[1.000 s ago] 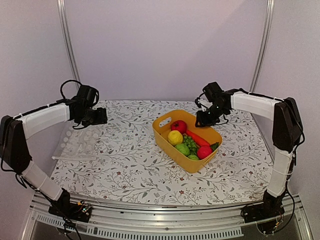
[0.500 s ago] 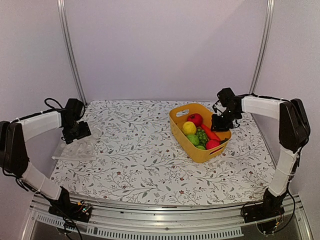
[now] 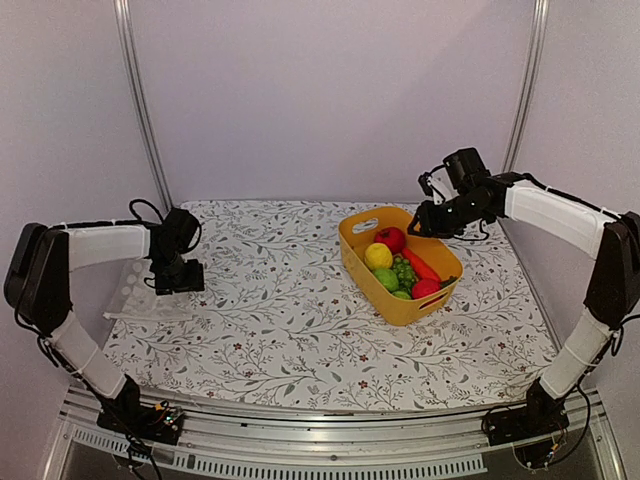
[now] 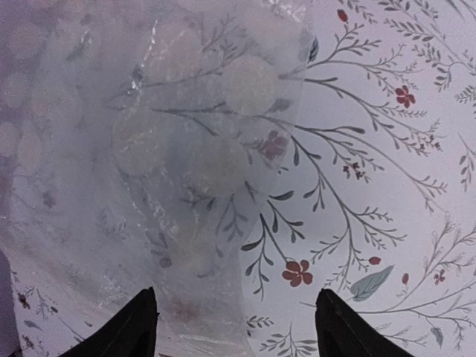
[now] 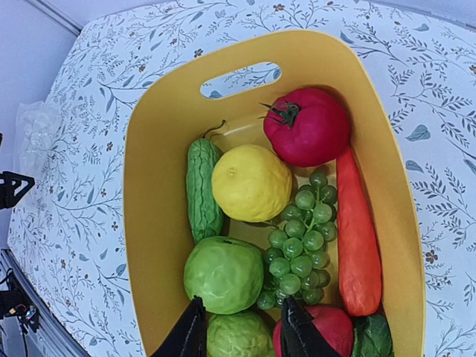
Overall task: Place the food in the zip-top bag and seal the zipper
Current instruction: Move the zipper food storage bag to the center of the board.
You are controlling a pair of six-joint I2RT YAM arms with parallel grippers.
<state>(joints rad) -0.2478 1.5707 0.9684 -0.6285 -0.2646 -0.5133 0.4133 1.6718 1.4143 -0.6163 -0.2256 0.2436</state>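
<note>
The clear dotted zip-top bag (image 3: 148,290) lies flat at the table's left edge. My left gripper (image 3: 180,278) hangs low over its right edge, open and empty. In the left wrist view the bag (image 4: 149,163) fills the left half, and its edge runs between the open fingers of the left gripper (image 4: 236,335). I cannot pick out the zipper. The food lies in the yellow tub (image 3: 400,308): red apple (image 5: 306,125), lemon (image 5: 251,182), carrot (image 5: 358,238), grapes (image 5: 301,242), green pieces (image 5: 227,274). My right gripper (image 3: 421,226) is open above the tub's back edge and holds nothing (image 5: 239,335).
The yellow tub's wall (image 5: 156,223) has a handle slot at its far end. The floral tablecloth (image 3: 280,320) covers the table between bag and tub. Upright metal posts (image 3: 140,100) stand at the back corners.
The tub first slid to the right with the right gripper at it. The right gripper then lifted off the tub. The left gripper swung down and toward the front, to the bag's right edge.
</note>
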